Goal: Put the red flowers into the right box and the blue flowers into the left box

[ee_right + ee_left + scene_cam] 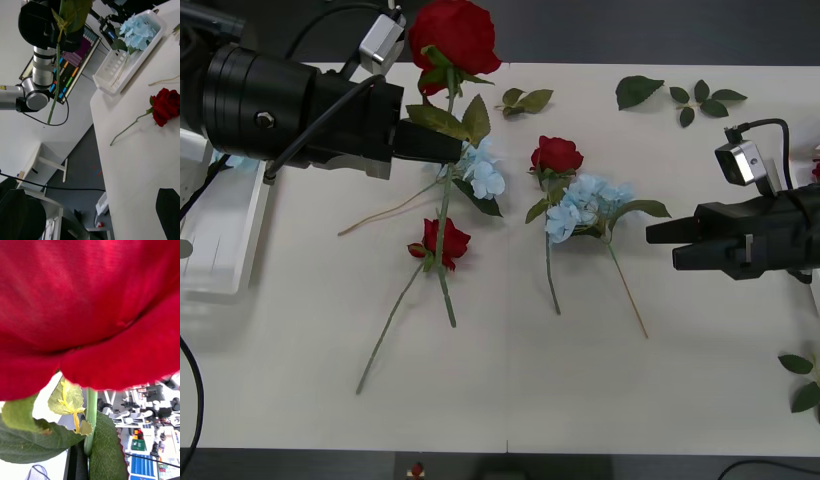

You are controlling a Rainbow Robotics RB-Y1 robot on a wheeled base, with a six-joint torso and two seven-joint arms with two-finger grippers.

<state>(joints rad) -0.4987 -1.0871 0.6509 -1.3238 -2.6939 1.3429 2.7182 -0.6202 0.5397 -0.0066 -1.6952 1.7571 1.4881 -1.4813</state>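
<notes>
My left gripper (442,148) is raised over the table's back left and shut on the stem of a red rose (455,32). The stem hangs down below the gripper. In the left wrist view the bloom (90,307) looms close, and the stem (91,416) runs into the black fingers (79,461). Two more red roses (557,155) (448,241) and two blue flowers (480,172) (585,205) lie mid-table. The left box (225,235) holds a blue flower (137,30). My right gripper (660,248) hovers open at the right, holding nothing. The right box is partly in view.
Loose green leaf sprigs lie along the far edge (525,98) (638,90) (705,100) and near the right front edge (800,380). The front half of the white table (580,390) is mostly bare.
</notes>
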